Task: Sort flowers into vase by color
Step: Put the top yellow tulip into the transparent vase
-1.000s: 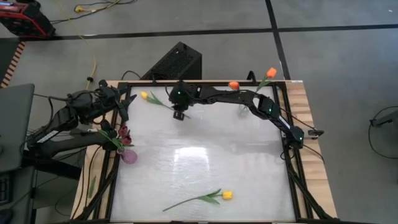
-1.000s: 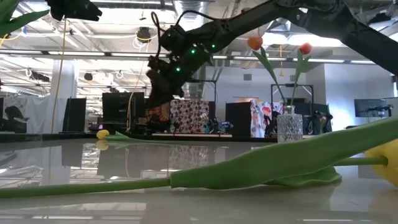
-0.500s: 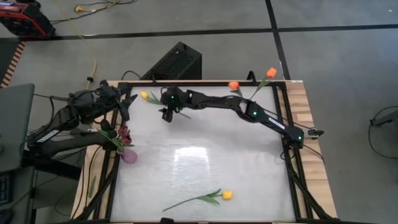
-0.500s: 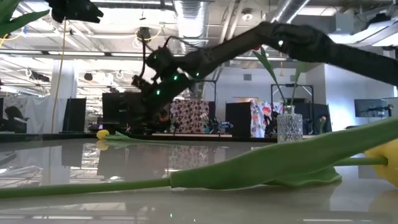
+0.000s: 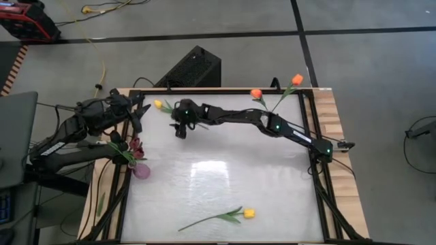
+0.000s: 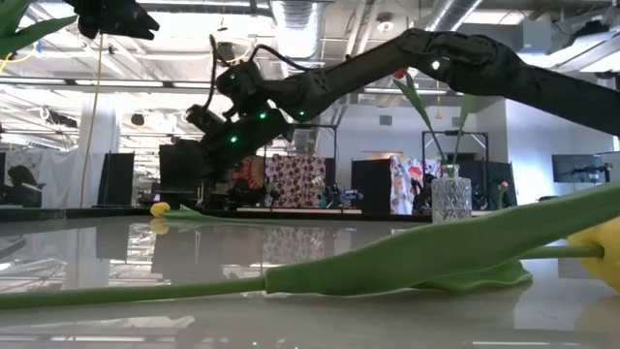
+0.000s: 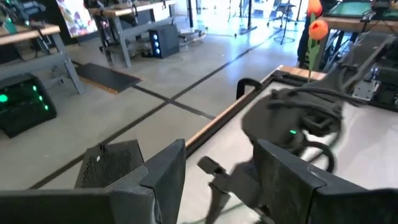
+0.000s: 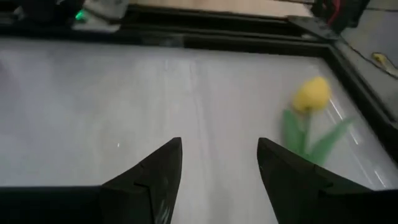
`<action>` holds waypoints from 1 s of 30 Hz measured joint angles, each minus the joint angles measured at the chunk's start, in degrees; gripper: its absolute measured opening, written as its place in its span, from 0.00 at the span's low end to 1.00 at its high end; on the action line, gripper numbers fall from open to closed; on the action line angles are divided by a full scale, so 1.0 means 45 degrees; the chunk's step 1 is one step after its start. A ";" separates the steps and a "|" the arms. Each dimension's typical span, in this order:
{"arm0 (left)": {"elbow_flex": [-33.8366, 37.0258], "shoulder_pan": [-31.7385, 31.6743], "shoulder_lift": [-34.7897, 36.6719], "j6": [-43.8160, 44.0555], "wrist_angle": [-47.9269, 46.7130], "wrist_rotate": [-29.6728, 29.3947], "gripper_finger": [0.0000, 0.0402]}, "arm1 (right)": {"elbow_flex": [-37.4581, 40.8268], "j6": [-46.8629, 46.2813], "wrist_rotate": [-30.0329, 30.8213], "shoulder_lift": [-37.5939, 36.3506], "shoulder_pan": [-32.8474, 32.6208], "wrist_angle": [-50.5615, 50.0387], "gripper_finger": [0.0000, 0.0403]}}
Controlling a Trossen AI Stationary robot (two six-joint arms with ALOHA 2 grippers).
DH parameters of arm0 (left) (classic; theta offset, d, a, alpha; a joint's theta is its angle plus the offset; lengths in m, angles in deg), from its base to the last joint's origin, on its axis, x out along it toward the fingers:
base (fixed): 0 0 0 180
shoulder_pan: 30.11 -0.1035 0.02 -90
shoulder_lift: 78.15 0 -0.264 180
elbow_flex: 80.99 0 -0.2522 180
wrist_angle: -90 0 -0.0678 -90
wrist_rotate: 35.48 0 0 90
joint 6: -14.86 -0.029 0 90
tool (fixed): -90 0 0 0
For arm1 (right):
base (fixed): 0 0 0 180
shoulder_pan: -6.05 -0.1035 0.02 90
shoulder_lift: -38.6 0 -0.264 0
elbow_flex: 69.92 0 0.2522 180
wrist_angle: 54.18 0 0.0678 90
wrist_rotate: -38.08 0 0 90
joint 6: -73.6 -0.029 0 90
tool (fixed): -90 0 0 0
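A yellow tulip (image 5: 158,104) lies flat near the table's far left corner, its stem running under my right arm; the right wrist view shows its head (image 8: 311,93). My right gripper (image 5: 178,129) hovers open just beside its stem (image 8: 217,163). A second yellow tulip (image 5: 248,213) lies on its side near the near edge. Two orange tulips (image 5: 256,93) stand in a clear vase (image 6: 450,199) at the far right. Dark red tulips (image 5: 136,146) stand in a pink vase (image 5: 141,171) at the left edge. My left gripper (image 5: 139,116) waits open above the far left corner (image 7: 221,186).
A black frame (image 5: 310,136) runs round the white table top. My right arm (image 5: 266,121) stretches along the far side from the right edge. A black box (image 5: 194,68) sits on the floor beyond the far edge. The table's middle (image 5: 218,170) holds nothing.
My right gripper has swung along the far side toward the table's left edge, nearing the yellow tulip at the far left corner and sinking a little. Its fingers have opened wider. The flowers and my left arm have kept still.
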 joint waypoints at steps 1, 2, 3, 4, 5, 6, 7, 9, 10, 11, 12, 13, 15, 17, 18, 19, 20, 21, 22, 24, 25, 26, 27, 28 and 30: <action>0.0000 0.0000 0.0000 0.0062 -0.0106 -0.0002 0.44 | 0.0000 0.0158 0.0128 -0.0002 -0.0069 -0.0071 0.58; 0.0000 0.0000 0.0000 0.0085 -0.0203 0.0002 0.44 | 0.0004 0.0253 0.0167 -0.0055 -0.0092 -0.0333 0.58; 0.0000 0.0000 0.0000 0.0083 -0.0315 -0.0003 0.44 | 0.0010 0.0265 0.0170 -0.0115 -0.0084 -0.0701 0.58; 0.0000 0.0000 0.0000 0.0080 -0.0438 -0.0005 0.44 | 0.0012 0.0279 0.0195 -0.0219 -0.0046 -0.0919 0.58; 0.0000 0.0000 0.0000 0.0080 -0.0491 -0.0042 0.44 | 0.0010 0.0312 0.0228 -0.0383 -0.0016 -0.1205 0.58; 0.0000 0.0000 -0.0005 0.0065 -0.0498 -0.0165 0.44 | 0.0015 0.0382 0.0224 -0.0648 0.0039 -0.1684 0.58; 0.0000 0.0000 -0.0005 0.0005 -0.0503 -0.0314 0.44 | 0.0015 0.0474 0.0241 -0.0970 0.0069 -0.2132 0.58; 0.0000 0.0000 -0.0021 -0.0178 -0.0473 -0.0673 0.44 | 0.0015 0.0669 0.0250 -0.1835 0.0113 -0.2986 0.58; 0.0000 0.0000 -0.0093 -0.0297 -0.0373 -0.0879 0.44 | 0.0019 0.0725 0.0229 -0.2425 0.0140 -0.3532 0.58; 0.0000 -0.0003 -0.0188 -0.0413 -0.0172 -0.1065 0.44 | 0.0019 0.0759 0.0233 -0.2967 0.0126 -0.4006 0.58; 0.0000 -0.0018 -0.0307 -0.0557 0.0075 -0.1204 0.44 | 0.0004 0.0782 0.0204 -0.3499 0.0110 -0.4313 0.58; 0.0000 -0.0075 -0.0469 -0.0704 0.0358 -0.1322 0.44 | -0.0019 0.0782 0.0176 -0.4066 0.0078 -0.4788 0.58; -0.0010 -0.0284 -0.0902 -0.1020 0.1199 -0.1396 0.44 | -0.0019 0.0972 0.0172 -0.5033 -0.0022 -0.5804 0.58; -0.0125 -0.0665 -0.1543 -0.1433 0.1803 -0.1408 0.44 | 0.0021 0.1241 0.0205 -0.6012 -0.0188 -0.6681 0.58; -0.0254 -0.0937 -0.1957 -0.1612 0.1879 -0.1457 0.44 | 0.0042 0.1339 0.0215 -0.6507 -0.0318 -0.7075 0.58; -0.0460 -0.1266 -0.2416 -0.1740 0.1946 -0.1485 0.44 | 0.0042 0.1408 0.0218 -0.7042 -0.0462 -0.7262 0.58; -0.0730 -0.1629 -0.2883 -0.1842 0.2000 -0.1467 0.44 | 0.0038 0.1407 0.0210 -0.7594 -0.0570 -0.7492 0.58; -0.1020 -0.2047 -0.3386 -0.1838 0.1982 -0.1413 0.44 | 0.0028 0.1397 0.0203 -0.8145 -0.0673 -0.7859 0.58; -0.1358 -0.2505 -0.3893 -0.1629 0.1955 -0.1393 0.44 | -0.0002 0.1331 0.0161 -0.8651 -0.0776 -0.8131 0.58; -0.2089 -0.3460 -0.4847 -0.0863 0.1967 -0.0972 0.44 | -0.0024 0.1215 0.0177 -0.9536 -0.0939 -0.8720 0.58; -0.2475 -0.3994 -0.5368 -0.0544 0.1918 -0.0538 0.44 | -0.0024 0.1054 0.0188 -0.9898 -0.1004 -0.9134 0.58; -0.2853 -0.4478 -0.5857 -0.0189 0.1846 -0.0151 0.44 | -0.0018 0.0847 0.0220 -1.0214 -0.1067 -0.9486 0.58; -0.3160 -0.4941 -0.6350 0.0208 0.1741 0.0179 0.44 | -0.0008 0.0592 0.0240 -1.0496 -0.1151 -0.9843 0.58; -0.3425 -0.5347 -0.6834 0.0586 0.1591 0.0494 0.44 | 0.0012 0.0371 0.0258 -1.0765 -0.1244 -1.0301 0.58; -0.3790 -0.6005 -0.7860 0.1030 0.1409 0.1317 0.44 | 0.0019 0.0083 0.0253 -1.1280 -0.1450 -1.1223 0.58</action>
